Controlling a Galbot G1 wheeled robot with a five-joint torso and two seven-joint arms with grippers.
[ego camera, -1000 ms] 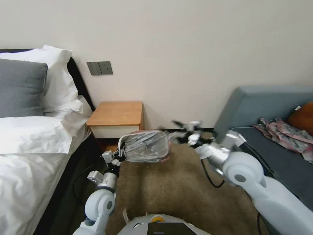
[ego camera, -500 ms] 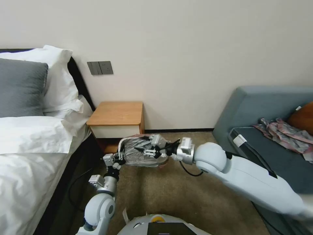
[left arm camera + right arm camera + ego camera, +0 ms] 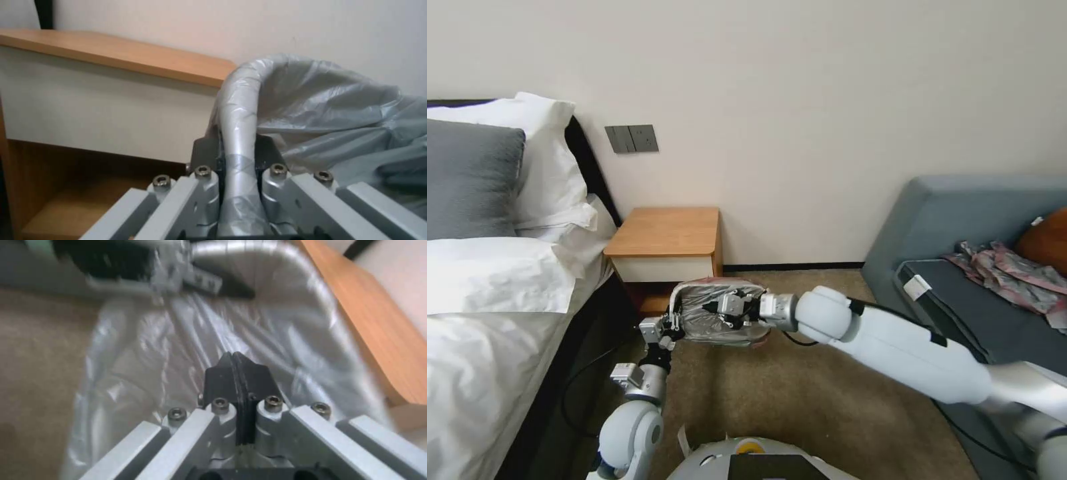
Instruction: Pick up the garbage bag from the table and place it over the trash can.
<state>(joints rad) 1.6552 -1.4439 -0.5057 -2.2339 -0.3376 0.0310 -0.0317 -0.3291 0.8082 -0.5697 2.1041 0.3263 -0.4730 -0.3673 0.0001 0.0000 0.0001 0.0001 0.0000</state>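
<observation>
Head view: garbage bag [image 3: 720,313] already lines trash can [image 3: 675,298] beside nightstand [image 3: 664,243], left gripper [image 3: 675,325] clamped on bagged rim, right gripper [image 3: 715,308] closed inside bag, 1 snag could tear film.

You have the garbage bag [image 3: 720,313] spread over the trash can [image 3: 240,110], its crinkly grey plastic sagging into the opening and a pink edge showing along the far and right sides. The can's rolled rim is wrapped in plastic at its left side. Your left gripper holds it up by the rim just in front of the table [image 3: 664,233], about level with the wooden top.
</observation>
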